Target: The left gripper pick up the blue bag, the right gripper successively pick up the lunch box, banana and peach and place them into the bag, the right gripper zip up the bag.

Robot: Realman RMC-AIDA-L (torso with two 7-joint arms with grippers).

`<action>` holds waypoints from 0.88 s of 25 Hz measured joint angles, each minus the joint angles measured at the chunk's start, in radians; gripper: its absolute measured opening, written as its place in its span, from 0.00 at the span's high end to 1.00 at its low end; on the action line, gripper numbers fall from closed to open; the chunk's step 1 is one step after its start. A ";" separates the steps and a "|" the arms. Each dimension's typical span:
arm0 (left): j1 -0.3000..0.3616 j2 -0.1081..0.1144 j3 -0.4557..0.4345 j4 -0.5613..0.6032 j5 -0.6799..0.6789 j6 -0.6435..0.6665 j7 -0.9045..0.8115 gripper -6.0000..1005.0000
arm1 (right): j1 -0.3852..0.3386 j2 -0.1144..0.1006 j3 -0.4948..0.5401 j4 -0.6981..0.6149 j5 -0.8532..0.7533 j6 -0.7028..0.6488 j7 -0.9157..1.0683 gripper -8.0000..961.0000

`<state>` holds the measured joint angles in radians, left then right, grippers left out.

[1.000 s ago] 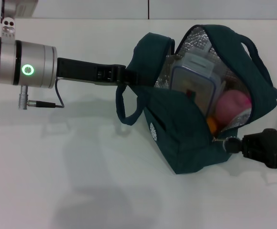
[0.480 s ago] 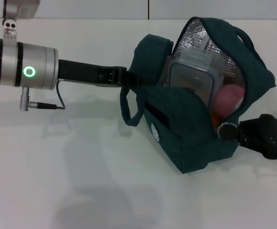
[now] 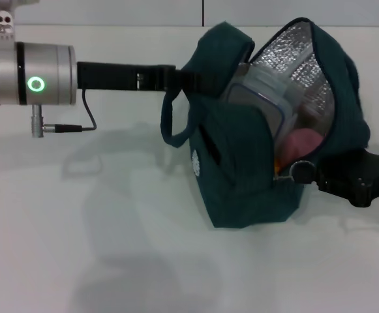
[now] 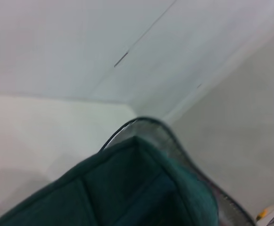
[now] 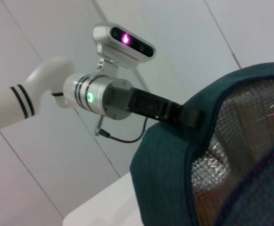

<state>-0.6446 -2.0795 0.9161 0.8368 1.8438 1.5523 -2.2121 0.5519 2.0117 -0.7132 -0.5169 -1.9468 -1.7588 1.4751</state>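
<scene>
- The banana can't be made out; only a sliver of orange-yellow shows low in the opening of the bag (image 3: pixel 241 176), too small to name.
- The peach (image 3: pixel 299 142) is half hidden, a pink patch behind the front wall, at about 4 o'clock from the lunch box (image 3: pixel 262 98).
- The lunch box is partly covered by the dark front panel; its clear lid and blue rim show, tilted, leaning toward 1 o'clock against the silver lining.
- The left claw (image 3: pixel 184 77) is closed on the bag's upper left edge at 9 o'clock; its tips are buried in the fabric.
- The right claw (image 3: pixel 301 172) sits at the bag's lower right, at 4 o'clock, pinched on the zipper pull.
- The bag stands on the white tabletop (image 3: pixel 111 248), mouth gaping toward 2 o'clock, long axis running upright.
- A loop handle (image 3: pixel 169 124) hangs off the left side.
</scene>
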 joint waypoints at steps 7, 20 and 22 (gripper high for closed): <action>-0.001 0.014 -0.077 -0.102 -0.053 -0.001 0.129 0.84 | 0.046 0.005 -0.002 -0.001 0.006 -0.045 -0.029 0.99; 0.144 0.025 -0.190 -0.182 -0.246 0.144 0.492 0.53 | 0.091 0.008 -0.024 0.010 0.023 -0.024 -0.032 0.99; 0.156 0.024 -0.190 -0.186 -0.255 0.177 0.525 0.53 | 0.096 0.010 -0.025 0.010 0.033 -0.024 -0.032 0.99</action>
<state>-0.4882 -2.0557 0.7262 0.6512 1.5885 1.7295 -1.6868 0.6478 2.0214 -0.7380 -0.5069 -1.9138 -1.7825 1.4432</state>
